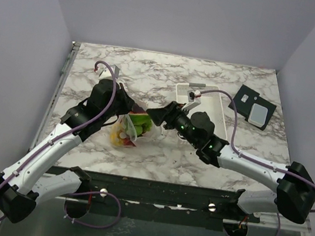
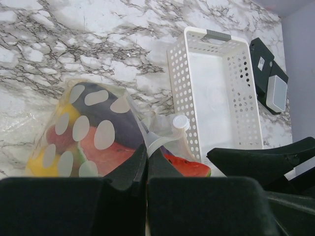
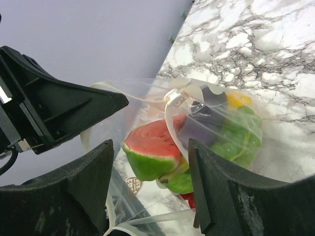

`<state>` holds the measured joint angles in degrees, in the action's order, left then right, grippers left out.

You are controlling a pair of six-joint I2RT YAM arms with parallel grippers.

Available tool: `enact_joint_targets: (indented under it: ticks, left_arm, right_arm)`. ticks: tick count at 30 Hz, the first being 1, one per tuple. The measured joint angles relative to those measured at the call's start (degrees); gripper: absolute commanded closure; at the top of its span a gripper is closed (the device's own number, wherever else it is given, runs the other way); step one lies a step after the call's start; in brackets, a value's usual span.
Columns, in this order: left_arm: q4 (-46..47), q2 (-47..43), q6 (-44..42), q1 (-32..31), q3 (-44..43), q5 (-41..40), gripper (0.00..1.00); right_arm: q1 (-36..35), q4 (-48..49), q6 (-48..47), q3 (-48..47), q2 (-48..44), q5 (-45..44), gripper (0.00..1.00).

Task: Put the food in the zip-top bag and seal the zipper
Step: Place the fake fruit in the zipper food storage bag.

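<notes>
Left claw pinched shut, right claw spread wide, both arms angled inward.

The zip-top bag hangs from the left gripper, left of the basket, slightly nearer the arm bases. The food sits inside the bag, with the watermelon slice at the end facing the basket. The right gripper is between bag and basket. A flat device lies just beside the basket, on its right.
</notes>
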<state>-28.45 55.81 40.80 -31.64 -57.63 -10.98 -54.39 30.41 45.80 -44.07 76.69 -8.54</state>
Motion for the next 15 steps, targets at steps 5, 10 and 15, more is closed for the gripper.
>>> enact_joint_targets:
  ticks: [5,10,15]
  left_arm:
    - [-0.1,-0.1,-0.5,0.0,0.0,0.0,1.0]
    - [-0.2,-0.6,-0.9,0.0,0.0,0.0,1.0]
    - [-0.2,-0.9,-1.0,0.0,0.0,0.0,1.0]
  right_arm:
    - [0.0,-7.3,-1.1,-4.5,0.0,0.3,0.39]
    - [0.0,-12.7,-2.0,-7.3,0.0,1.1,0.5]
    - [0.0,-18.2,-3.5,-9.5,0.1,2.9,0.55]
